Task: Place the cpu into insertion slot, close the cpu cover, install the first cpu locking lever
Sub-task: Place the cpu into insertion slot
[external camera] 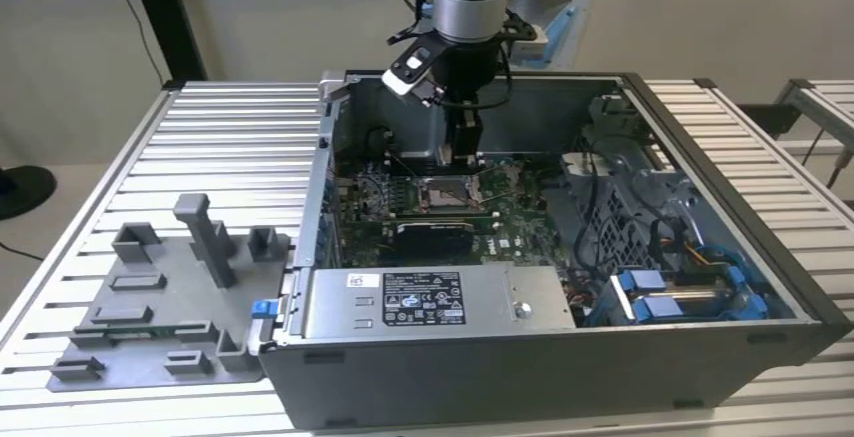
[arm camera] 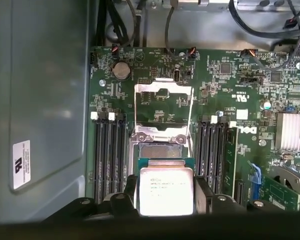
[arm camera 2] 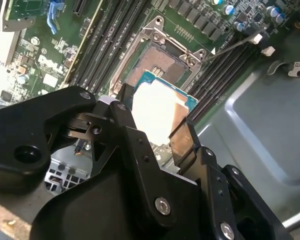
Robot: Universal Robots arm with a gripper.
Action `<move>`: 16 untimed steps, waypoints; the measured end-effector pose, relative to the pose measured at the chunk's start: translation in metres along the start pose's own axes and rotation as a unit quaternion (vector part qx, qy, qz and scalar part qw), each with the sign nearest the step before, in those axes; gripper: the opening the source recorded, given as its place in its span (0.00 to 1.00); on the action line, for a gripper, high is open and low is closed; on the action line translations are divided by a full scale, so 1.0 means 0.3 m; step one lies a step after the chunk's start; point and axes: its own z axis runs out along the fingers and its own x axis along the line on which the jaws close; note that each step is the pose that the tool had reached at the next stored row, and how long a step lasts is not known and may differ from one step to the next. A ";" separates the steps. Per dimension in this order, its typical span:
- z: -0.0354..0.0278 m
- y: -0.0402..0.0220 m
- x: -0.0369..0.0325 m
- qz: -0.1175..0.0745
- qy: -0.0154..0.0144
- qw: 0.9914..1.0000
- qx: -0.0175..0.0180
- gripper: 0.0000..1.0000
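My gripper [external camera: 455, 153] reaches down into the open computer case and is shut on the cpu [arm camera: 166, 190], a square chip with a silvery face, held by two opposite edges. In the second wrist view the cpu [arm camera 2: 157, 112] hangs tilted just above the insertion slot [arm camera 2: 160, 60]. The slot [arm camera: 157, 150] has a greyish centre and nothing in it. The cpu cover [arm camera: 157, 134] is swung open, standing back from the slot over the green board. A thin metal locking lever [arm camera 2: 235, 45] sticks out from one corner of the socket.
Black memory slots [arm camera: 110, 150] flank the socket on both sides. A grey box with a white label [external camera: 427, 302] and blue drive brackets [external camera: 681, 292] sit at the case front. A grey fixture plate [external camera: 160, 297] lies on the table at the exterior view's left.
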 end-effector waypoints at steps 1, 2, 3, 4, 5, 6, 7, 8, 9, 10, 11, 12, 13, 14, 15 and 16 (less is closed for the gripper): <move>0.006 -0.002 0.000 0.001 0.000 1.000 0.000 0.00; 0.012 -0.003 0.000 0.002 0.000 1.000 0.000 0.00; 0.018 -0.003 0.000 0.003 0.000 1.000 0.000 0.00; 0.024 -0.003 0.000 0.003 0.000 1.000 0.000 0.00; 0.031 -0.004 0.001 0.004 0.000 1.000 0.000 0.00; 0.037 -0.004 0.002 0.005 0.000 1.000 0.000 0.00; 0.042 -0.004 0.002 0.006 0.000 1.000 0.000 0.00; 0.048 -0.005 0.003 0.007 0.000 1.000 0.000 0.00; 0.055 -0.005 0.004 0.008 0.000 1.000 0.000 0.00; 0.060 -0.005 0.004 0.009 0.000 1.000 0.000 0.00; 0.067 -0.005 0.004 0.009 0.000 1.000 0.000 0.00; 0.072 -0.006 0.004 0.010 0.000 1.000 0.000 0.00; 0.079 -0.006 0.004 0.011 0.000 1.000 0.000 0.00; 0.085 -0.006 0.004 0.012 0.000 1.000 0.000 0.00; 0.091 -0.006 0.004 0.012 0.000 1.000 0.000 0.00; 0.097 -0.007 0.004 0.013 0.000 1.000 0.000 0.00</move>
